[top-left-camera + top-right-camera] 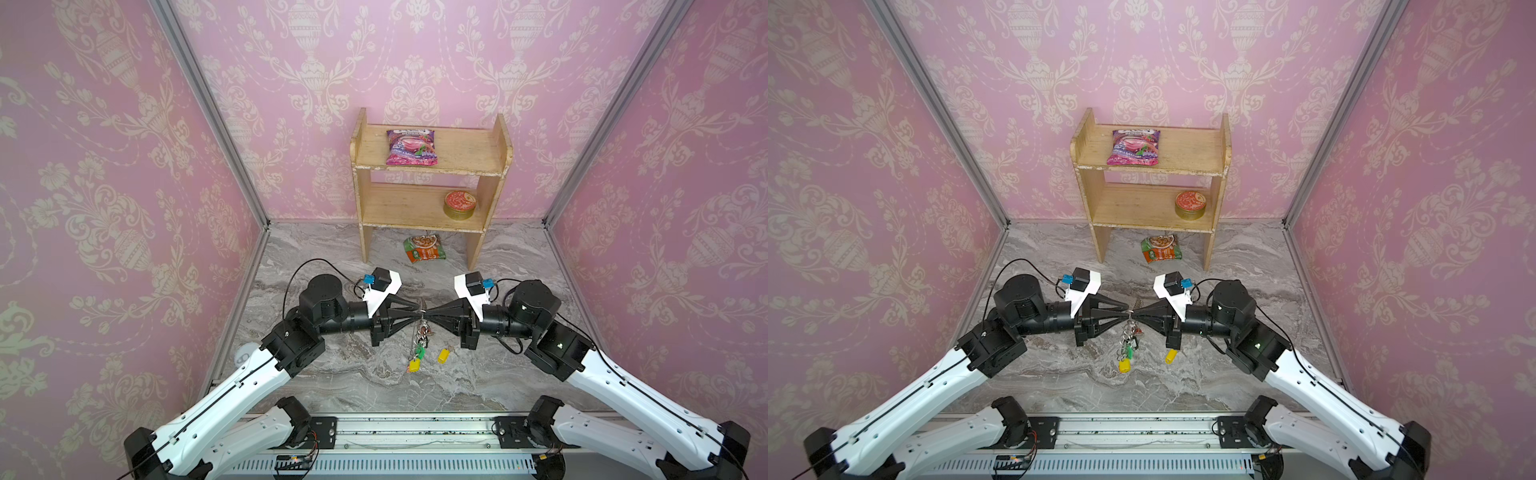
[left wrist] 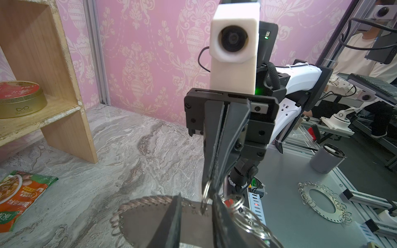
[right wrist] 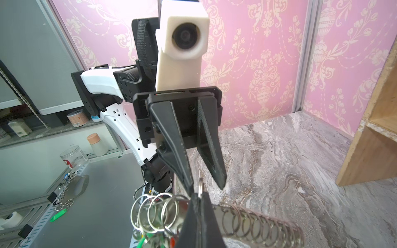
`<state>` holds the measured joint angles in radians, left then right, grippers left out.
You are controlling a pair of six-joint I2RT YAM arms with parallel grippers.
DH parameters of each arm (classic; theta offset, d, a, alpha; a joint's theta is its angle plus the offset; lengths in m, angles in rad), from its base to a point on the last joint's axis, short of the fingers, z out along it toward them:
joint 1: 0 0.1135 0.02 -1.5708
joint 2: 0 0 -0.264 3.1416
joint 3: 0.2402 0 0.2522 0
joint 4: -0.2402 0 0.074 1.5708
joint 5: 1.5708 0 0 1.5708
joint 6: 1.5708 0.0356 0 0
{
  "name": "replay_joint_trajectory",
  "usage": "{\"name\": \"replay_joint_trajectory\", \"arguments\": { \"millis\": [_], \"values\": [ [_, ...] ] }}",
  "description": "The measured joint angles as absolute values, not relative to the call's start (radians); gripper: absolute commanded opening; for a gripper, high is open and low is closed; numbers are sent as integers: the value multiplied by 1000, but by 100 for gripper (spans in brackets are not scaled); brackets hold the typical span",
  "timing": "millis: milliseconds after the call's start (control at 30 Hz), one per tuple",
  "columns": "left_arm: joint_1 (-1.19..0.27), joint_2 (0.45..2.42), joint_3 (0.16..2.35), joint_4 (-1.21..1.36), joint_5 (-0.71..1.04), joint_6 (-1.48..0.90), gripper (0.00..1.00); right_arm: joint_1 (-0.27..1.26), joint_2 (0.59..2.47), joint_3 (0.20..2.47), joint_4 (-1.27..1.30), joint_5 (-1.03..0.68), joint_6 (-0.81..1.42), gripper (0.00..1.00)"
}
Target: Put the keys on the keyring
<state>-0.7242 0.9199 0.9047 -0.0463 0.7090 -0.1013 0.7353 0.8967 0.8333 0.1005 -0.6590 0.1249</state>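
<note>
Pinching keyring [image 2: 146, 216] edge, right gripper [image 2: 209, 186] faces left gripper [image 3: 205, 185], whose jaws are apart.

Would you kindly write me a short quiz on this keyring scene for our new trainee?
1. True or false: one yellow-tagged key lies on the table, apart from the raised keyring.
2. Which thing sits on the lower board of the wooden shelf? A) a purple packet B) a round tin C) a green tag
3. Which gripper's jaws are shut on one of the keyring's metal loops?
Key: 1 true; 2 B; 3 the right gripper.
</note>
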Motion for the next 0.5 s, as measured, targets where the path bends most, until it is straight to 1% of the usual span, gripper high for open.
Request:
{"name": "replay_joint_trajectory", "arguments": {
  "millis": [200,400,500],
  "values": [
    [-736,927,910,-46,709,-94,14,735,900,835,101,-666,128,0],
    [-748,928,917,-53,708,-84,0,732,899,835,101,-666,132,0],
    [-751,928,921,-61,708,-83,0,733,897,835,100,-667,132,0]
  ]
}}
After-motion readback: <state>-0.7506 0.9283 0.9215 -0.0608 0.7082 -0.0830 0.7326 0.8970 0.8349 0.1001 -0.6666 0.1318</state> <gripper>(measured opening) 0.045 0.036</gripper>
